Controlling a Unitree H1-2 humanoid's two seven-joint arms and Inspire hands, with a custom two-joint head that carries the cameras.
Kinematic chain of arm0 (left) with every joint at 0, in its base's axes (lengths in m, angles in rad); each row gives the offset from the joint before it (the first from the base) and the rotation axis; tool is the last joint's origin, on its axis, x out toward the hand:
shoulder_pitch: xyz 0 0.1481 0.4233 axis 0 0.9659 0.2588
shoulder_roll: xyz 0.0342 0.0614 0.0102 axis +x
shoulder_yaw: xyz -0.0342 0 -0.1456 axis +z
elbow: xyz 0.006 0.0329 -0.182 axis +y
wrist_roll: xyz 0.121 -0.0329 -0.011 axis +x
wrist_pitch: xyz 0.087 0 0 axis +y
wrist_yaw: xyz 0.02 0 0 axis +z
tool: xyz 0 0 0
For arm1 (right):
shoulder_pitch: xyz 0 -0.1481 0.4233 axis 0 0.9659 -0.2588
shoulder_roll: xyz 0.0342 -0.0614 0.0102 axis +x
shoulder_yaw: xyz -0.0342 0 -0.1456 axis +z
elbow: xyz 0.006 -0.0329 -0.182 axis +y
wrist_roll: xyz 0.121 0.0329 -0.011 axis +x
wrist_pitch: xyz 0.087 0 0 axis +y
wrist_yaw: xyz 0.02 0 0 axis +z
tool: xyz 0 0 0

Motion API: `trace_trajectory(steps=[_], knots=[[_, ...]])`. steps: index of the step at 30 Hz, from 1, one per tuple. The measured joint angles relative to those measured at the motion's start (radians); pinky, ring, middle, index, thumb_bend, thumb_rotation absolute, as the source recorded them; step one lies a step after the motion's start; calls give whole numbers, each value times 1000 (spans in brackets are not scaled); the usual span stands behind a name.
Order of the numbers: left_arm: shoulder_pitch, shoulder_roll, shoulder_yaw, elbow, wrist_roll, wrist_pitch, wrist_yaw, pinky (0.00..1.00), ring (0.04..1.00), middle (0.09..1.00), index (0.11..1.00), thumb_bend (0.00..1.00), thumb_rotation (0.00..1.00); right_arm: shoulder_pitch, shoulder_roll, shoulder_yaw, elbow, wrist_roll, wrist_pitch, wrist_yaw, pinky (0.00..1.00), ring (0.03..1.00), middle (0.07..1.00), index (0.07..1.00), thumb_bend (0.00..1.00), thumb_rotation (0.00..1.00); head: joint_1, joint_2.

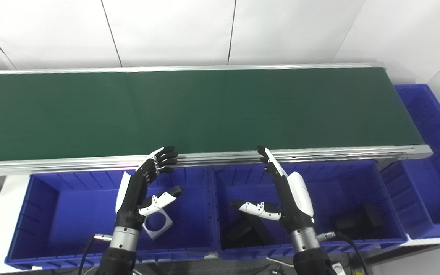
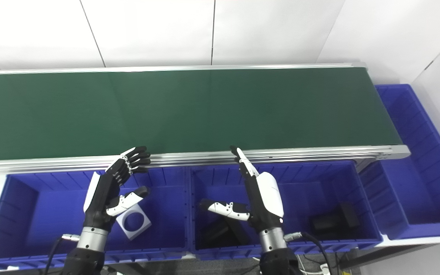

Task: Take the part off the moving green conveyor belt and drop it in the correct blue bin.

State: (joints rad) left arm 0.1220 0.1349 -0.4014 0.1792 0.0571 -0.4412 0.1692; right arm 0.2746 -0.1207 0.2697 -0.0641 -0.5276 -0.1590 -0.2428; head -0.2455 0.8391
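The green conveyor belt runs across the view and carries no part. My left hand is open and empty, raised over the left blue bin, just short of the belt's near rail. My right hand is open and empty, raised over the middle blue bin. A white square part with a round hole lies in the left bin, under my left thumb. Black parts lie in the middle bin, one partly hidden behind my right hand.
A third blue bin stands at the belt's right end. The belt's aluminium near rail runs just beyond both hands. A white wall stands behind the belt. Cables hang from both wrists.
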Motion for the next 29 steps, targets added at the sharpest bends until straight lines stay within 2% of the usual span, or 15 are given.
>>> trace_trajectory(steps=[4,12,16,21,23,29], knots=[[3,7,-13,2,14,0,4,676,734,776,784,742,574,4,-1,0,-1,42,0,50,830,894,920,994,762,518,24,-14],[23,7,-17,1,14,0,8,671,737,779,785,746,557,17,-6,-14,-12,98,3,126,809,901,945,988,737,494,66,-14],[24,7,-37,1,24,0,33,673,740,784,789,736,567,20,-5,-30,-15,125,4,150,838,897,931,981,753,557,88,-20],[24,11,-65,2,41,0,63,678,743,783,790,741,573,23,-14,-34,-15,232,-2,208,856,898,930,988,789,624,138,-28],[24,14,-68,2,40,0,70,675,740,778,781,746,559,21,-20,-35,-10,272,-13,226,842,886,906,973,829,632,149,-29],[25,17,-75,2,43,0,110,665,731,774,778,755,575,21,-16,-42,2,354,-110,240,822,872,883,965,846,619,160,-46]])
